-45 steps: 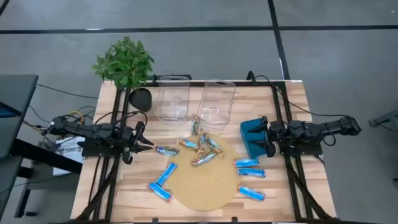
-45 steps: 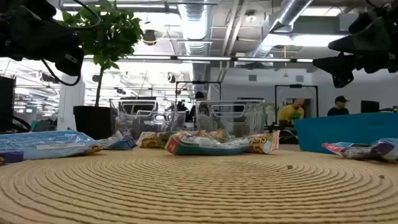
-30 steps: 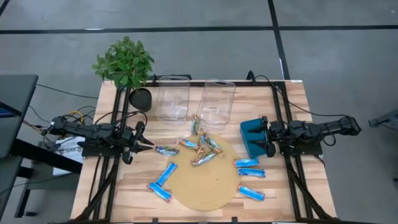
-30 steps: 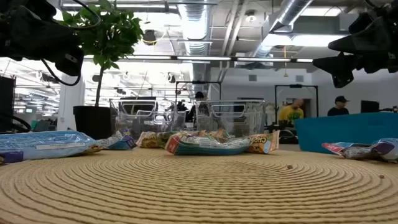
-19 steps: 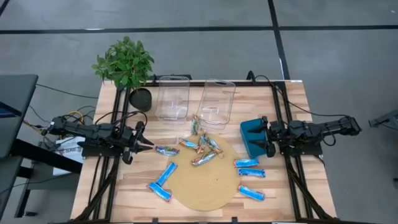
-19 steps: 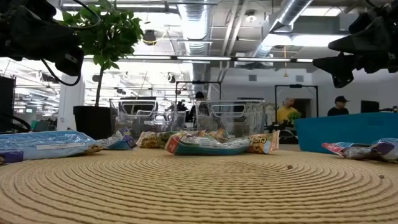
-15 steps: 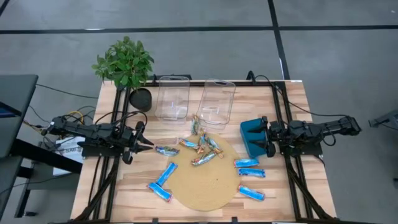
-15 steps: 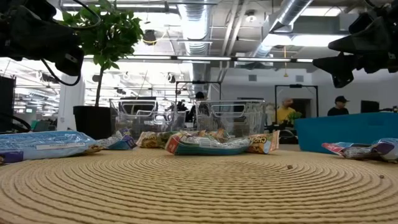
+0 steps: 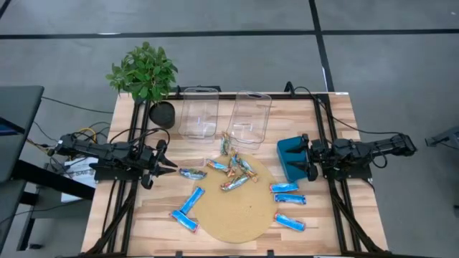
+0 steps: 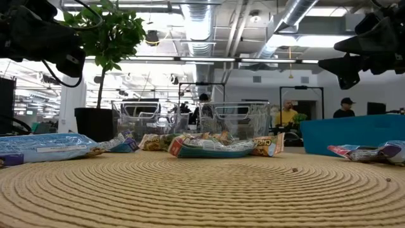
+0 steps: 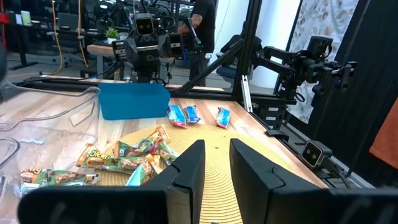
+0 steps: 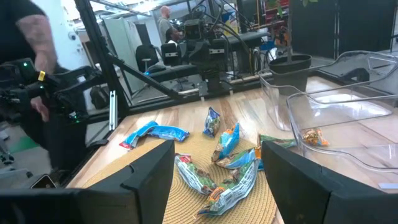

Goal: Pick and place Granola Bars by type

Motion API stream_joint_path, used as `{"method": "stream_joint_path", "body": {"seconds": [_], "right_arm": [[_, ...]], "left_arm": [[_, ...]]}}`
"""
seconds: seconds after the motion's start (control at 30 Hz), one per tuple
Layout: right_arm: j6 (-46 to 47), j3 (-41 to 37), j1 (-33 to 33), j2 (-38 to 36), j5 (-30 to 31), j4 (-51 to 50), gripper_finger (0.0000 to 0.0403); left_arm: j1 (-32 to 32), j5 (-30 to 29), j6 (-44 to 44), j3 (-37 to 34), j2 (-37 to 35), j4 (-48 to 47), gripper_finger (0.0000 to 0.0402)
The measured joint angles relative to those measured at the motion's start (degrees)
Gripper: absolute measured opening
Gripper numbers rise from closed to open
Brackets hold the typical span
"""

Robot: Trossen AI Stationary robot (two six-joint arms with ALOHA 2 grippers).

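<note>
Blue granola bars lie flat on the table: two near the mat's left side (image 9: 191,201) (image 9: 183,221), three at its right (image 9: 285,188) (image 9: 289,199) (image 9: 290,223). Shiny multicoloured bars sit in a loose heap (image 9: 233,170) on the mat's far edge, with one (image 9: 192,173) to its left and one (image 9: 228,142) toward the bins. My left gripper (image 9: 171,166) (image 11: 216,146) hovers left of the heap, slightly open and touching nothing. My right gripper (image 9: 307,161) (image 12: 217,146) hovers at the teal tray's right side, about half open.
A round woven mat (image 9: 237,211) covers the table's middle near part. Two clear plastic bins (image 9: 199,113) (image 9: 249,118) stand at the far side. A teal tray (image 9: 290,159) sits at the right, a potted plant (image 9: 145,72) at the far left corner. People show in the room beyond.
</note>
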Motion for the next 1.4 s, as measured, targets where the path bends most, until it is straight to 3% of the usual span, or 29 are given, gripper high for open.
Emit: {"method": "stream_joint_path", "body": {"seconds": [0.3,0.4,0.57,0.7,0.97,1.17,1.3,1.4], "right_arm": [[0.00,-0.01,0.00,0.01,0.01,-0.02,0.0235],[0.01,-0.01,0.00,0.01,0.00,-0.02,0.0235],[0.01,0.00,0.00,-0.01,0.01,-0.01,0.0235],[0.01,0.00,0.01,0.01,0.00,0.00,0.0235],[0.01,0.00,0.00,0.00,0.01,0.00,0.0235],[0.01,0.00,0.00,0.00,0.01,0.00,0.0235],[-0.01,0.00,-0.01,0.01,0.14,0.15,0.0235],[2.52,-0.01,-0.01,0.01,0.60,4.84,0.0235]], "left_arm": [[-0.02,0.02,-3.61,0.01,0.01,0.04,0.0067],[-0.02,-0.50,-16.30,-0.01,0.03,1.38,0.0067],[0.01,-2.74,-47.33,0.00,0.03,1.69,0.0067],[0.02,-9.55,-57.58,-0.01,0.05,1.74,0.0067],[0.20,-24.89,-57.42,-0.01,0.05,3.76,0.0067],[0.20,-26.84,-52.36,1.05,1.69,14.90,0.0067],[0.19,-28.64,-43.64,7.84,6.87,19.08,0.0067],[0.22,-28.62,-38.60,14.39,14.10,15.77,0.0067]]}}
